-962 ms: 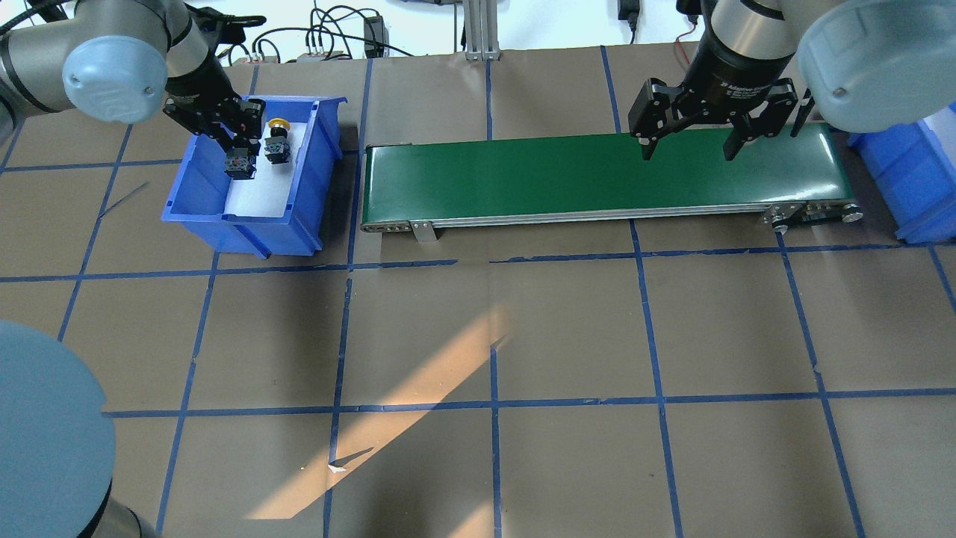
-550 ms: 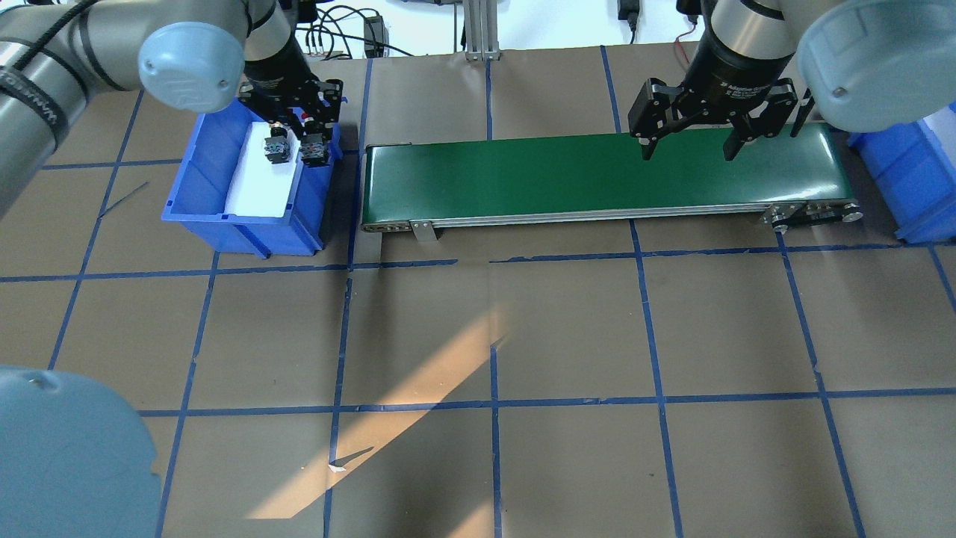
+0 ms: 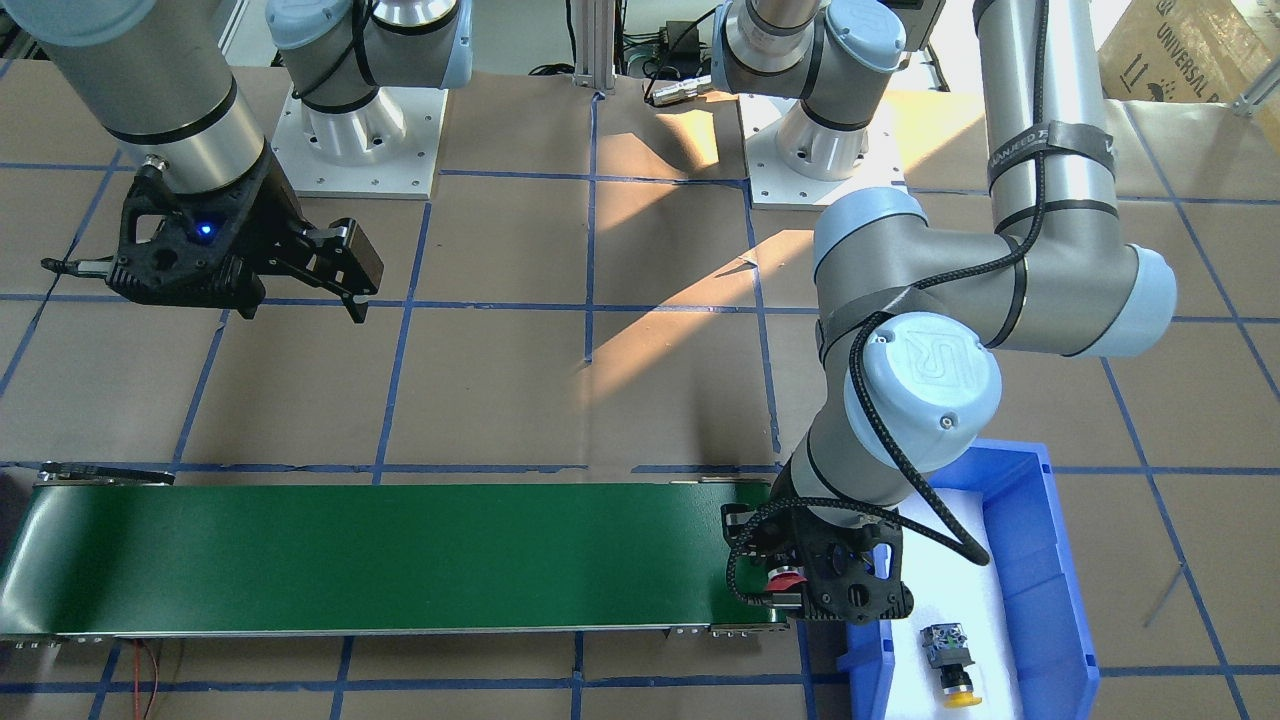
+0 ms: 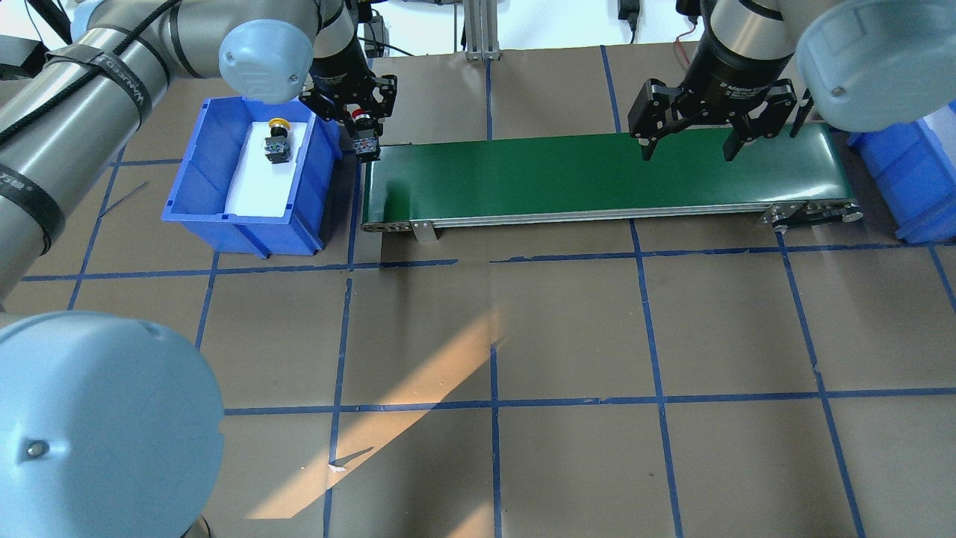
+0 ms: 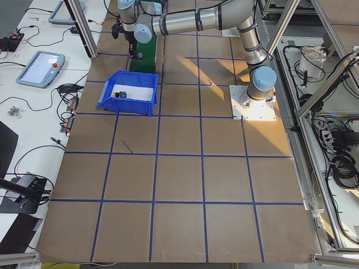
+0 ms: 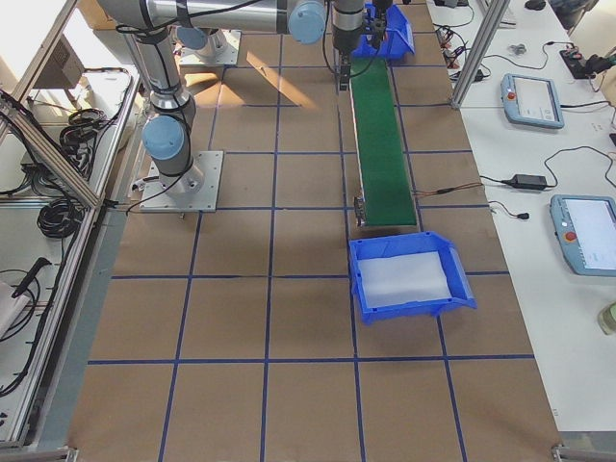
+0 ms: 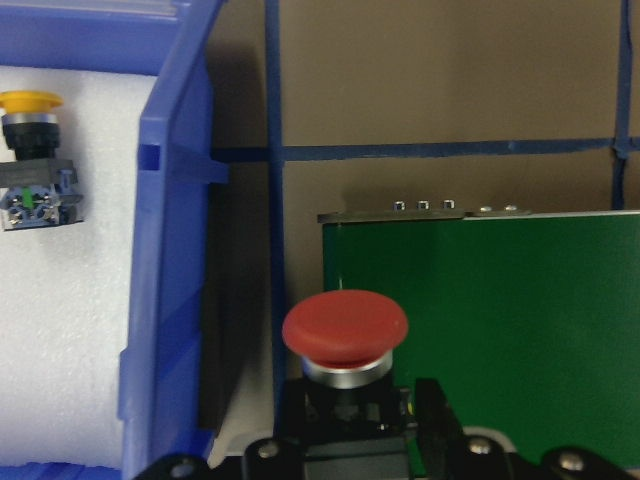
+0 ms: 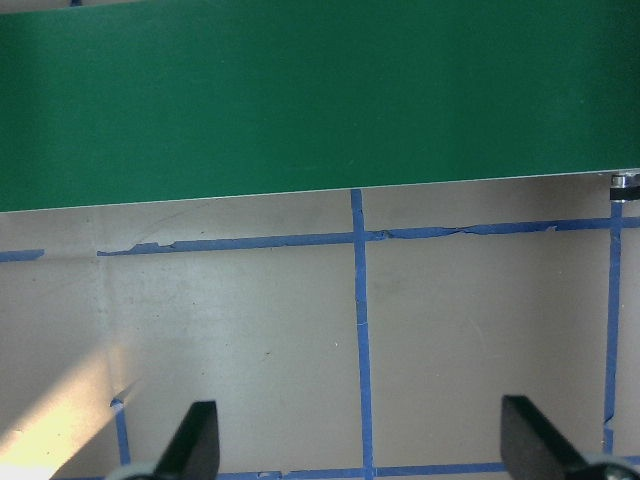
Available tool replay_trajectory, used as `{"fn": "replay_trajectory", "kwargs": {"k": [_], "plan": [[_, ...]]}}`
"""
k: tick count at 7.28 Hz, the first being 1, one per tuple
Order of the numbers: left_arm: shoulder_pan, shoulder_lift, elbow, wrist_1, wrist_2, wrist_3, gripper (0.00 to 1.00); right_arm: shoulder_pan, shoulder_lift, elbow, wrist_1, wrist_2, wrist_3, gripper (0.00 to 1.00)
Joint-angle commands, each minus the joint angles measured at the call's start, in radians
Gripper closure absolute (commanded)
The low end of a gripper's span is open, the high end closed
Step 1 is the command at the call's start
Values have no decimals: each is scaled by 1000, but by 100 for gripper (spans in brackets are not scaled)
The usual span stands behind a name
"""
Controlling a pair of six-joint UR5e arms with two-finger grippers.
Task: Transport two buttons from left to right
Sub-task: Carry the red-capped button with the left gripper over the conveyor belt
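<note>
The middle of the green belt (image 4: pixel 523 175) lies open, with wide room to pass. At one end of the belt the tall wall of a blue bin (image 4: pixel 326 161) stands just beside it, and the left gripper (image 4: pixel 365 142) with the red button (image 7: pixel 345 325) hangs right at that narrow gap. Near the belt's other end the right gripper (image 4: pixel 687 155) hangs, fingers spread wide.

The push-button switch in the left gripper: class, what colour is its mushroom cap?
Red. The push-button switch shows best in the left wrist-mounted view.
</note>
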Motion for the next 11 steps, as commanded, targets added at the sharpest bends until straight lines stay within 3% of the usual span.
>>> {"fn": "replay_trajectory", "kwargs": {"k": [1,11], "plan": [[-8,-19,8,9,0,-19,65,0,1,-1,-2,0,0,0],[-29,-38,13,27,-11,-64,65,0,3,-2,-5,0,-2,0]]}}
